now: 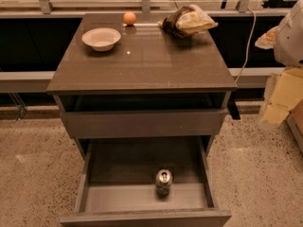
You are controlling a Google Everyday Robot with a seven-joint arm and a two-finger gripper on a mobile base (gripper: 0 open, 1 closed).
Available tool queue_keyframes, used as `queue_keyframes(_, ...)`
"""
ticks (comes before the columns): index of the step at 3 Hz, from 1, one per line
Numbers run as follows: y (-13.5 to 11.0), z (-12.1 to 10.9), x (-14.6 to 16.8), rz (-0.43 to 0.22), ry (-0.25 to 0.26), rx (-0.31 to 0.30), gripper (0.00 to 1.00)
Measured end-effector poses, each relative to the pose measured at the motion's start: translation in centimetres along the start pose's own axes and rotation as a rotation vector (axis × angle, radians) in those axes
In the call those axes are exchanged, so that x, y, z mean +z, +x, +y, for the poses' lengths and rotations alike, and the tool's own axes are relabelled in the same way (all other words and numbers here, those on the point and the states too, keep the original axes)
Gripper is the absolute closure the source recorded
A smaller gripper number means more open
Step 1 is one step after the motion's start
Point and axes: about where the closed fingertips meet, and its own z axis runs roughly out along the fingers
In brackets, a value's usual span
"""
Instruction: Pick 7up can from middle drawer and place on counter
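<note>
The 7up can stands upright on the grey floor of the middle drawer, which is pulled far out at the bottom of the view. The can is right of the drawer's centre and its silver top with pull tab faces up. The counter is the glossy dark brown top of the cabinet, above and behind the drawer. My gripper is at the right edge of the view, beside the cabinet and higher than the counter. It hangs below my white arm, well apart from the can and holding nothing that I can see.
On the counter are a white bowl at back left, an orange ball at the back edge and a crumpled chip bag at back right. The upper drawer is slightly open. A cable hangs right of the cabinet. The floor is speckled.
</note>
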Motion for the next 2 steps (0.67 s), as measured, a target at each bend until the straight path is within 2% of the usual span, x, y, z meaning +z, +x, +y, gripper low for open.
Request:
queue_keyframes(1, 0.0, 0.0, 0.0, 0.000, 0.000, 0.000, 0.00)
queue_keyframes(2, -1.8, -2.0, 2.8, -0.059, -0.018, -0.029, 0.00)
